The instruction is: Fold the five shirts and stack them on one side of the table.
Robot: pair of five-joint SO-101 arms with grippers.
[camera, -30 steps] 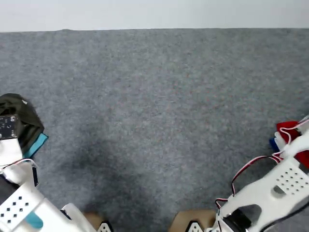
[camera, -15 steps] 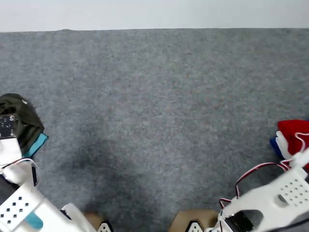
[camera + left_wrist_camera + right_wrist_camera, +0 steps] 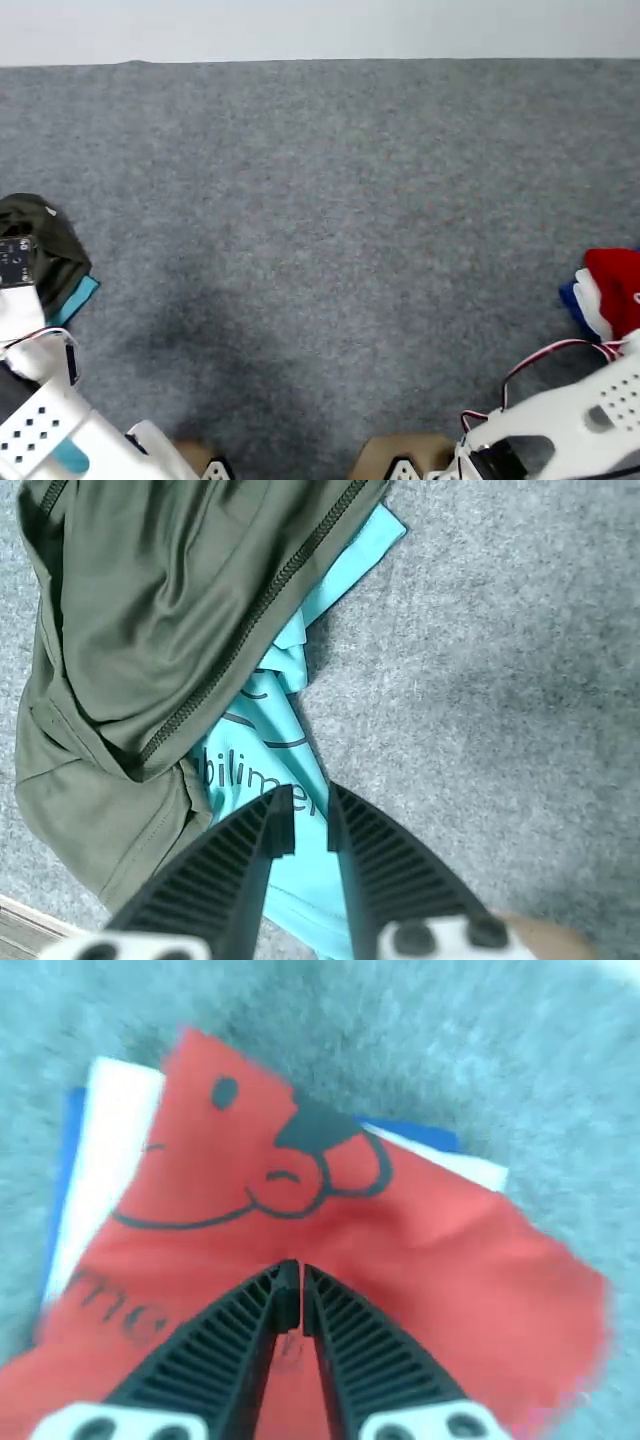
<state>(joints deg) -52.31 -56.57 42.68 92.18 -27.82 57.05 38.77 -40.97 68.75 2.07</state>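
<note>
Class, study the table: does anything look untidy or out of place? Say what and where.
Yes. On the left of the table, the olive zip garment lies crumpled, unfolded, over the turquoise shirt. The red shirt sits askew on its white and blue pile.

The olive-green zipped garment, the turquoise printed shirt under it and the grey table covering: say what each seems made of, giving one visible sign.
Olive-green zipped garment: probably a thin synthetic weave, given its faint sheen and soft smooth folds. Turquoise printed shirt: likely knitted cotton jersey, matte, lying limp. Grey table covering: felt or short-pile carpet, with a fuzzy flecked surface.
</note>
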